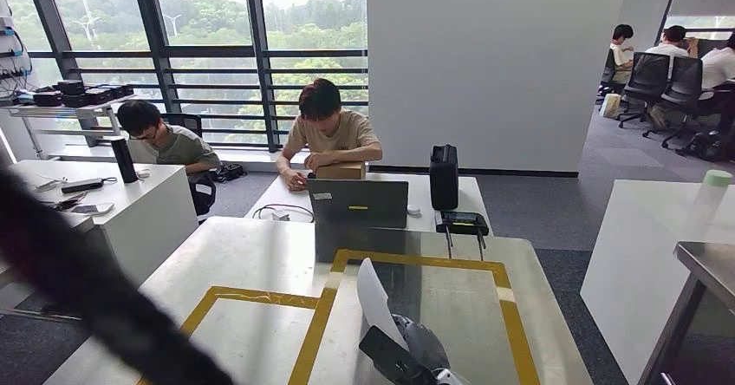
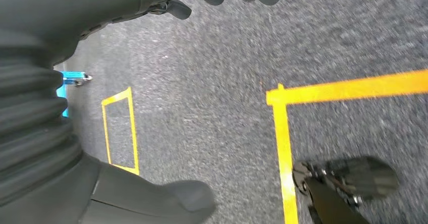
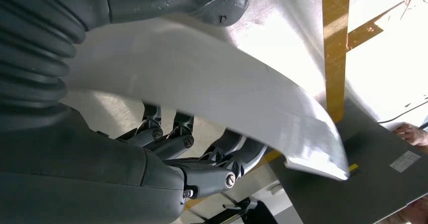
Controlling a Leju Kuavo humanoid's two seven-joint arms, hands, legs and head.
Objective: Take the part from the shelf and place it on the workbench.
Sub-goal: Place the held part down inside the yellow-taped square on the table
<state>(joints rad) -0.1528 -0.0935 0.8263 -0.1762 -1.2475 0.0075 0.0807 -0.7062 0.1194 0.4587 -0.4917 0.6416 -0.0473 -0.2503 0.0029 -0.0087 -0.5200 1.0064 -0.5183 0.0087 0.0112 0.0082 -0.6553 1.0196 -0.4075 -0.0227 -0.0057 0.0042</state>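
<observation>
Part handling: we judge the part (image 3: 212, 82) light and stiff, a thin curved shell. Its smooth face looks slippery, and the thin edges could chip or flex if knocked on the workbench (image 1: 260, 264). We would keep hold across the broad middle, thumb on one face and fingers on the other, away from the pointed tip.
Part look: white, glossy, blade-like, curving to a narrow end; in the head view it stands up as a pale leaf shape.
Part place: in our right hand (image 1: 414, 350), above the near right side of the workbench, inside the yellow tape outline (image 1: 416, 259). It is not yet set down.
Right hand: clamped on the part, thumb (image 3: 222, 2) on one face, dark fingers (image 3: 212, 158) under the other.
Left hand: our left hand (image 2: 151, 2) hangs over grey carpet (image 2: 212, 82) with yellow floor tape; it holds nothing, fingers loosely spread.
Beyond: a laptop (image 1: 360, 203) on the far table, people seated behind.
</observation>
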